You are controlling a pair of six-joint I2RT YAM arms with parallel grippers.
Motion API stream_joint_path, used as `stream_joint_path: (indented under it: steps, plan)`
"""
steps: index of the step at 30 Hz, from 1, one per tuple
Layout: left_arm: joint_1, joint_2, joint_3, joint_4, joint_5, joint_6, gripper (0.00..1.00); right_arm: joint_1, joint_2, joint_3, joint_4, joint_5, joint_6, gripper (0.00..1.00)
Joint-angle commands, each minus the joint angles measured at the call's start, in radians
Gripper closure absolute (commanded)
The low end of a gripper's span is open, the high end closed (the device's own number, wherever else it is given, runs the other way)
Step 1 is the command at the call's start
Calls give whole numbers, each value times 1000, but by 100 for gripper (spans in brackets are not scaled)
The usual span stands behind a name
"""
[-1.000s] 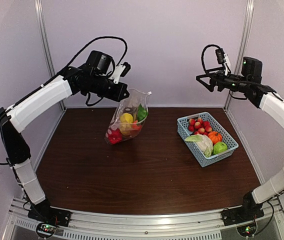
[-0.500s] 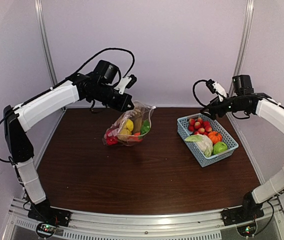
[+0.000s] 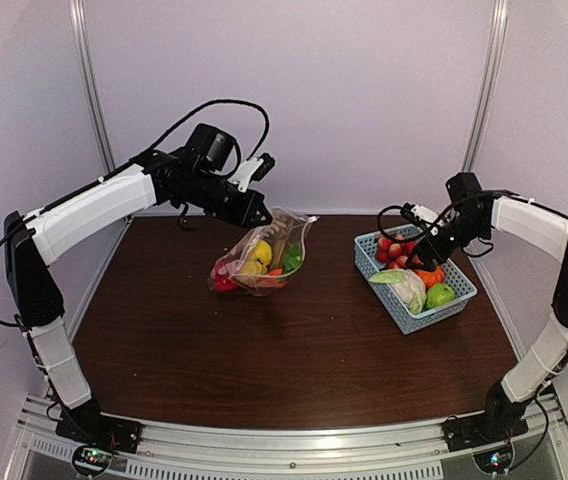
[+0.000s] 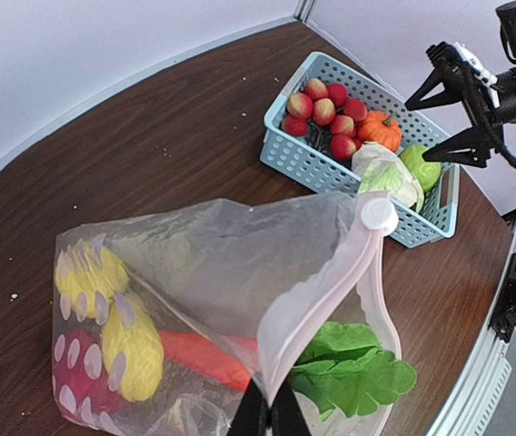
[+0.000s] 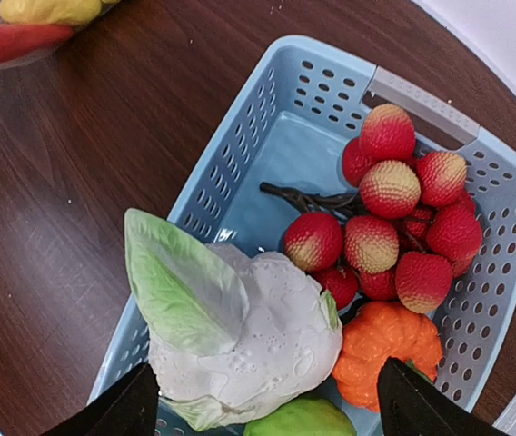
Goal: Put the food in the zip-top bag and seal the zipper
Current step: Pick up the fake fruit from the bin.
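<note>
The clear zip-top bag (image 3: 264,258) with white dots rests on the table, mouth up and open. It holds yellow fruits (image 4: 131,345), a red pepper (image 4: 205,361) and leafy greens (image 4: 349,368). My left gripper (image 3: 257,213) is shut on the zipper (image 4: 331,272) at the mouth edge, and its fingers (image 4: 256,420) show at the bottom of the left wrist view. My right gripper (image 5: 267,409) is open and empty just above the light-blue basket (image 5: 240,154). Between its fingers lie the pale cabbage (image 5: 258,354), the orange pumpkin (image 5: 385,350) and a green fruit (image 5: 299,420).
The basket (image 3: 379,295) stands at the right of the brown table, with a bunch of red-yellow fruits (image 5: 394,227) at its far end. Metal frame posts and pale walls stand behind the table. The bag lies left of the basket with a gap between them.
My right arm has come down from high at the back to just over the basket. My left gripper has lowered the bag onto the table and shifted it slightly right.
</note>
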Motion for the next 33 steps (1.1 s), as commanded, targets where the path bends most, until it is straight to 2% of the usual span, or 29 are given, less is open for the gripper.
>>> stream_joint_path:
  steps: [1,14,33]
  plan:
    - [5,-31,-19,49,30,-11,100,-6,21,29,-97,66,-48,15]
    - [5,-34,-31,49,34,-12,100,-64,28,80,-311,273,-106,15]
    - [5,-44,-54,49,36,-14,100,-107,181,27,-295,219,-21,17]
